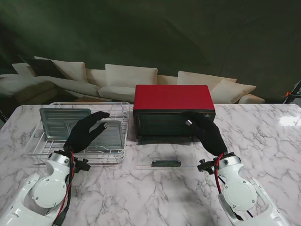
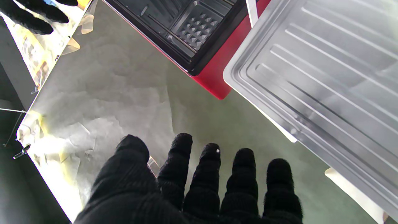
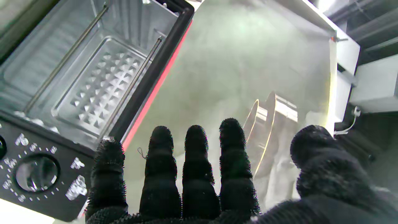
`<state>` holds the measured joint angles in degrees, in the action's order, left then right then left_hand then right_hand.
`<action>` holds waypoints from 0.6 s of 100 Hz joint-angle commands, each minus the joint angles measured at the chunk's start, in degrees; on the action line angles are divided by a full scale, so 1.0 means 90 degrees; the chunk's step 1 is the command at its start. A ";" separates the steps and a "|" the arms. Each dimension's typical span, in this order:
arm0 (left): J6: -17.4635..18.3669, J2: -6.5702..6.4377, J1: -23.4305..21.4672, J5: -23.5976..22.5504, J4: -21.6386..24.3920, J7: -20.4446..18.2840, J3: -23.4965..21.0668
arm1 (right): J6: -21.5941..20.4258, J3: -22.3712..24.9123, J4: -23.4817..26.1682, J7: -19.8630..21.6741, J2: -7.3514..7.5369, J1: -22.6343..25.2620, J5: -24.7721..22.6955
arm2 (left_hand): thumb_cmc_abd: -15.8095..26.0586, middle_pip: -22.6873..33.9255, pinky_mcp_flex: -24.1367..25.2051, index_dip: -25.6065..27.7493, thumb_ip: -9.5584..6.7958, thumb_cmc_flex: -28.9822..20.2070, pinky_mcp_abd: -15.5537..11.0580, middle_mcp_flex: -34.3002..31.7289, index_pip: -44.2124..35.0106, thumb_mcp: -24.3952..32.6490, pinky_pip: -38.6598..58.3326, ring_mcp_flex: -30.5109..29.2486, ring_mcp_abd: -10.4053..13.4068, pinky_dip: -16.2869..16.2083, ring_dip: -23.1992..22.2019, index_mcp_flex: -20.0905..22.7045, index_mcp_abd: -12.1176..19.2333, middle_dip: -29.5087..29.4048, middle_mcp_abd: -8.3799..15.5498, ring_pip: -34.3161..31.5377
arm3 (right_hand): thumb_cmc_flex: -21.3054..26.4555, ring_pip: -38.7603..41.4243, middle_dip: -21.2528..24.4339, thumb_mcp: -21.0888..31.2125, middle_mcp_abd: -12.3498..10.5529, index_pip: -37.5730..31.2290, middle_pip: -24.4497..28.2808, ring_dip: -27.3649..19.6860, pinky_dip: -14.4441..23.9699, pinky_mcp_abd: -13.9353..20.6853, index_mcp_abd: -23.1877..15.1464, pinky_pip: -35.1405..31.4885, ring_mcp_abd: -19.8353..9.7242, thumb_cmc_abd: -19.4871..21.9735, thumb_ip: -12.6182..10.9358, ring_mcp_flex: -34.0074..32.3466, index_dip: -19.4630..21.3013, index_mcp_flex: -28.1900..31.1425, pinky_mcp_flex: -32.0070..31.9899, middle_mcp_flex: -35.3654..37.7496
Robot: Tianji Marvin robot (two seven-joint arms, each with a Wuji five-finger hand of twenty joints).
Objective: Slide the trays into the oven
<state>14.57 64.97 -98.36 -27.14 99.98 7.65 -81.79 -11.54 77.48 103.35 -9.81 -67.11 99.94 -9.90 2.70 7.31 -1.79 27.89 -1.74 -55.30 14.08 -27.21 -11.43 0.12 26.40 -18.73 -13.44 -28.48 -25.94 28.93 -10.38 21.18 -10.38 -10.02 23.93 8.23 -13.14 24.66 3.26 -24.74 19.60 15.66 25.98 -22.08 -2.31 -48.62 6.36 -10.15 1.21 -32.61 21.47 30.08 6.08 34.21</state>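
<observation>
clearly the left hand (image 1: 87,132), fingers spread and holding nothing, hovers over the trays (image 1: 63,121) in the wire rack (image 1: 123,153); the open oven (image 1: 173,113) lies at three o'clock. the right hand (image 1: 207,132), also empty and spread, is at the oven front.

White marble bench (image 1: 155,188) with grey veining fills near half of stand view, glossy, bright glare patch at far right corner. Wire rack (image 1: 123,134), white-coated, sits on bench at left side. Behind bench: cream sofa (image 1: 131,82) with several loose cushions, one dark cushion (image 1: 42,67) at its left end. Dark green draped backdrop (image 1: 150,33) above sofa, folds visible. Dark object at right edge, too cropped to identify.
</observation>
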 commanded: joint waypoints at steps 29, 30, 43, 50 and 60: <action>-0.0128 -0.0029 0.0252 0.0107 0.0127 -0.0387 -0.0163 | 0.0082 0.0026 -0.0195 0.0064 -0.0018 0.0010 -0.0202 | 0.0240 0.0012 -0.0006 0.0042 0.0143 0.0105 0.0048 -0.0129 0.0003 -0.0167 0.0029 -0.0142 0.0033 -0.0123 -0.0077 0.0076 0.0122 0.0024 0.0064 -0.0064 | -0.0154 -0.0099 0.0065 0.0289 -0.0007 -0.0126 -0.0057 -0.0115 -0.0046 0.0135 -0.0172 0.0135 -0.0148 -0.0128 0.0044 -0.0061 -0.0185 -0.0059 -0.0044 0.0291; -0.0133 -0.0036 0.0271 0.0098 0.0124 -0.0416 -0.0174 | 0.0083 0.0028 -0.0197 0.0065 -0.0018 0.0011 -0.0200 | 0.0237 0.0011 -0.0008 0.0042 0.0144 0.0105 0.0047 -0.0126 0.0003 -0.0168 0.0032 -0.0142 0.0032 -0.0123 -0.0077 0.0076 0.0123 0.0023 0.0067 -0.0063 | -0.0158 -0.0100 0.0066 0.0292 -0.0006 -0.0124 -0.0059 -0.0114 -0.0045 0.0136 -0.0171 0.0136 -0.0147 -0.0130 0.0045 -0.0060 -0.0188 -0.0063 -0.0044 0.0292; -0.0268 -0.0121 0.0589 -0.0186 -0.0047 -0.0720 -0.0291 | 0.0103 0.0045 -0.0197 0.0064 -0.0020 0.0020 -0.0186 | 0.0250 -0.0001 0.0011 0.0042 0.0143 0.0106 0.0038 -0.0088 0.0012 -0.0162 0.0032 -0.0134 0.0043 -0.0116 -0.0073 0.0053 0.0128 0.0020 0.0082 -0.0059 | -0.0177 -0.0099 0.0063 0.0345 0.0002 -0.0123 -0.0051 -0.0103 -0.0031 0.0137 -0.0161 0.0153 -0.0136 -0.0136 0.0054 -0.0072 -0.0217 -0.0068 -0.0045 0.0325; -0.0387 -0.0158 0.0748 -0.0342 -0.0192 -0.0844 -0.0319 | 0.0112 0.0044 -0.0200 0.0066 -0.0018 0.0017 -0.0202 | 0.0251 0.0002 0.0000 0.0045 0.0145 0.0113 0.0037 -0.0078 0.0012 -0.0165 0.0039 -0.0128 0.0040 -0.0114 -0.0074 0.0042 0.0130 0.0022 0.0093 -0.0059 | -0.0188 -0.0096 0.0059 0.0365 0.0010 -0.0116 -0.0041 -0.0097 -0.0023 0.0135 -0.0162 0.0157 -0.0125 -0.0143 0.0059 -0.0089 -0.0234 -0.0084 -0.0037 0.0362; -0.0560 -0.0181 0.0928 -0.0330 -0.0388 -0.0984 -0.0325 | 0.0136 0.0038 -0.0205 0.0072 -0.0017 0.0005 -0.0211 | 0.0245 0.0004 0.0013 0.0047 0.0144 0.0108 0.0039 -0.0070 0.0011 -0.0164 0.0037 -0.0127 0.0044 -0.0107 -0.0072 0.0042 0.0129 0.0022 0.0090 -0.0057 | -0.0196 -0.0096 0.0059 0.0385 0.0031 -0.0120 -0.0043 -0.0092 -0.0012 0.0132 -0.0162 0.0163 -0.0116 -0.0144 0.0063 -0.0098 -0.0251 -0.0083 -0.0032 0.0370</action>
<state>10.11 63.74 -90.91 -31.16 97.90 -0.09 -84.39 -10.80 77.86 101.78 -9.24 -67.24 99.85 -11.65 2.70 7.31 -1.91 27.89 -1.74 -55.29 14.09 -27.22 -11.43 0.12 26.40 -18.73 -13.44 -28.49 -25.94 28.93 -10.36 21.18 -10.38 -10.02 23.89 8.23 -13.14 27.18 3.83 -25.40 19.60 15.66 25.97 -22.08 -2.31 -47.98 6.36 -10.12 1.21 -32.65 20.18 30.08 6.08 36.39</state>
